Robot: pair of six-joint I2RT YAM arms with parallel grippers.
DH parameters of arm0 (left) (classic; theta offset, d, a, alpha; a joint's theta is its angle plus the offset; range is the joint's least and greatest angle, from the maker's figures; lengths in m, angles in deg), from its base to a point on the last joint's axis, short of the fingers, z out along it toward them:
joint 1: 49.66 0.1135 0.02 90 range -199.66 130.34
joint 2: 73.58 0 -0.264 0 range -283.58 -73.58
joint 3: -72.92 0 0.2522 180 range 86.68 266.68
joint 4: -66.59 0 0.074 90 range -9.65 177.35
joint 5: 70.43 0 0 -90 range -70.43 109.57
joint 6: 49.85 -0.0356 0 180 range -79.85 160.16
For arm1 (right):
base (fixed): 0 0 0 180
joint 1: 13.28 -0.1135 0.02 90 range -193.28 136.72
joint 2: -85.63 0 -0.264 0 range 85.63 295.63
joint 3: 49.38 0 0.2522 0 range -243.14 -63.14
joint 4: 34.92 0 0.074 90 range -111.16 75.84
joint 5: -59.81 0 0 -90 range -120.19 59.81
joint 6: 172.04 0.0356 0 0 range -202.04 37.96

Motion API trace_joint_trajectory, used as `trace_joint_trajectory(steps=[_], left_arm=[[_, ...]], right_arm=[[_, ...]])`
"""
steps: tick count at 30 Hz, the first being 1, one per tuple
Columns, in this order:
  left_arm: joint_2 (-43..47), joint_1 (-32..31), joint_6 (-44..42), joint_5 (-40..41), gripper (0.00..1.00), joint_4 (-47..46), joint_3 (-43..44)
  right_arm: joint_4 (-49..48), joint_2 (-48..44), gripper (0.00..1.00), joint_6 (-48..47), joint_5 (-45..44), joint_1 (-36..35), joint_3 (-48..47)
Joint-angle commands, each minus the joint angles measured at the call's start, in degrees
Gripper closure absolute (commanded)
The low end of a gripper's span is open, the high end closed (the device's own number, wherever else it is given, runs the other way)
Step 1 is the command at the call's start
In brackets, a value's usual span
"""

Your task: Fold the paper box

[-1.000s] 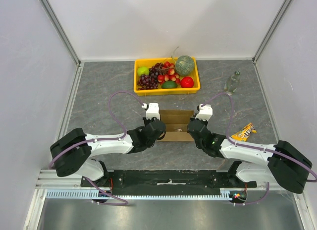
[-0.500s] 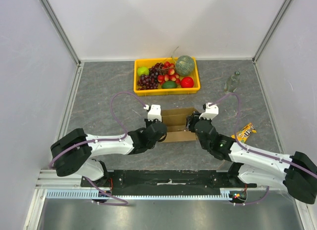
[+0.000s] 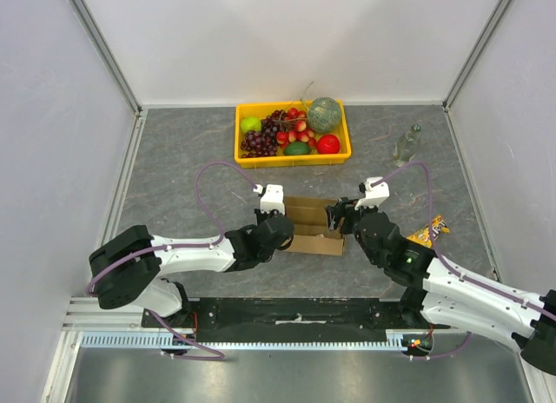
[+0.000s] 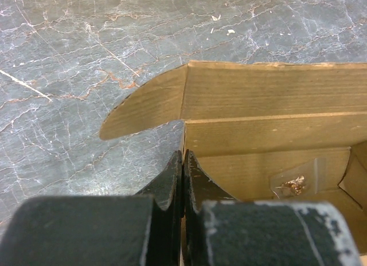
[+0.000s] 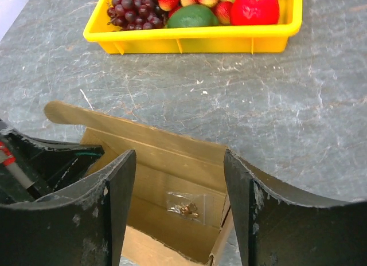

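Note:
The paper box (image 3: 313, 227) is a small brown cardboard mailer standing open on the grey table between my two arms. Its inside holds a small clear bag (image 5: 184, 207) of brown bits. A rounded flap (image 4: 143, 108) sticks out flat at the box's far left corner. My left gripper (image 4: 183, 154) is shut on the box's thin left wall, at the box's left side (image 3: 276, 219). My right gripper (image 5: 179, 163) stands open just above the box's right end (image 3: 337, 216), with nothing between its fingers.
A yellow crate (image 3: 291, 162) full of fruit stands behind the box. A clear bottle (image 3: 408, 144) stands at the back right. A yellow snack packet (image 3: 427, 232) lies to the right of my right arm.
My right gripper has opened, let go of the box's right side and lifted. The box has shifted slightly. The left gripper keeps its hold.

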Motion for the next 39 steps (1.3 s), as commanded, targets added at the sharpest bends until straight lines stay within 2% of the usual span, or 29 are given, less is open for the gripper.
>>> trace_joint_trajectory(steps=[1,8,14,18,21,28,31,39], left_arm=[[0.6,-0.4,1.6,2.2,0.98,-0.1,0.4],[0.7,-0.5,0.9,2.4,0.98,-0.1,0.3],[0.8,-0.8,0.9,2.5,0.98,-0.1,-0.1],[1.6,-0.9,0.9,2.6,0.98,-0.1,-0.7],[1.9,-0.9,0.9,2.8,0.98,-0.1,-1.1],[1.8,-0.9,1.0,3.1,0.98,-0.1,-1.3],[1.8,-1.0,1.0,3.2,0.98,-0.1,-1.3],[1.7,-1.0,0.8,3.5,0.98,-0.1,-1.3]], right_arm=[[5.7,0.2,0.3,-12.1,5.1,-0.4,-7.5],[17.0,8.0,0.27,-26.7,13.6,-0.1,-18.6],[19.7,13.3,0.3,-34.8,20.5,2.9,-23.1],[19.9,15.8,0.31,-37.0,32.5,9.6,-25.1],[19.8,17.4,0.34,-37.8,38.1,14.0,-25.8],[20.2,21.8,0.44,-40.3,50.7,18.2,-27.9],[20.2,22.8,0.48,-40.5,53.9,18.3,-28.1],[20.5,24.8,0.58,-40.7,54.5,18.4,-27.7]])
